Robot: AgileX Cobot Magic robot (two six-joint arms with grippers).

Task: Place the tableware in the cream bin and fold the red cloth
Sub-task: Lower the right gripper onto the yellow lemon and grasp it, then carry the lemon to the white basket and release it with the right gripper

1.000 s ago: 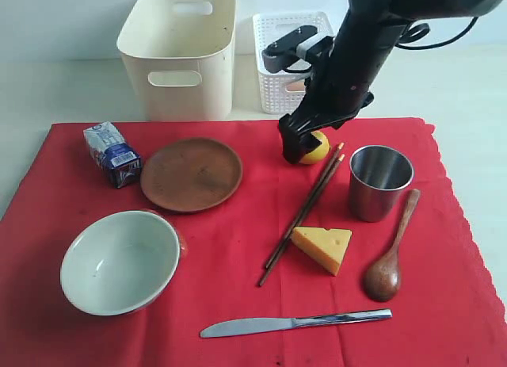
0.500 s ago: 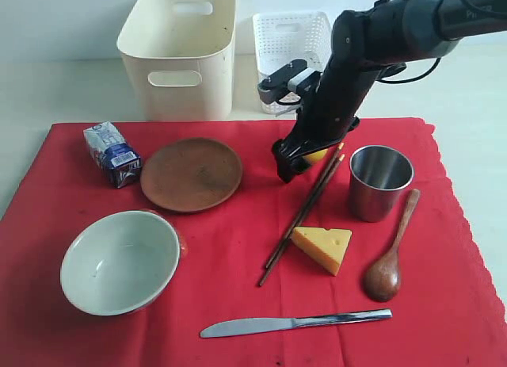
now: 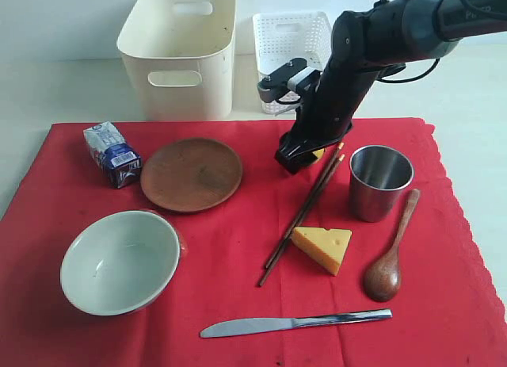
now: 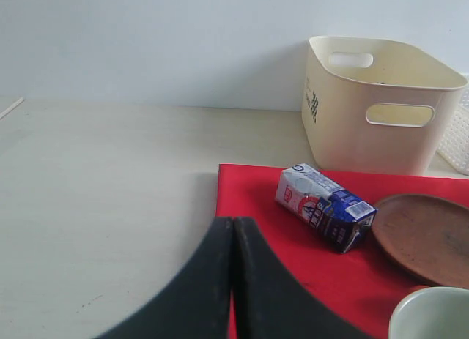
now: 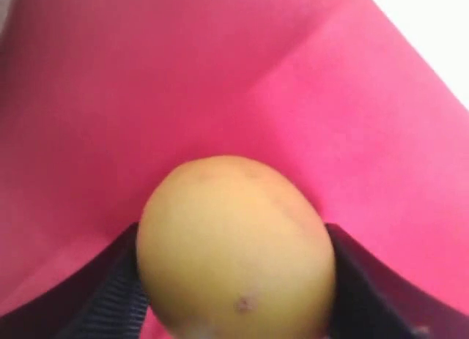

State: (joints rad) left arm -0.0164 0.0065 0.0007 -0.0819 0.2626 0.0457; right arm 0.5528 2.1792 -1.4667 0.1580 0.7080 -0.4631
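Your right hand [image 5: 236,304] is clamped on the lemon [image 5: 234,236]. You seem to be clearing food, so next lift it toward the basket [image 3: 289,50] at twelve o'clock.

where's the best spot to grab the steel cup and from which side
Take the cup by its rim, coming straight down from above. It stands upright with its mouth open, so one finger can go inside the wall and one outside. The part of the rim facing away from the chopsticks looks safest, as they lie close beside it.
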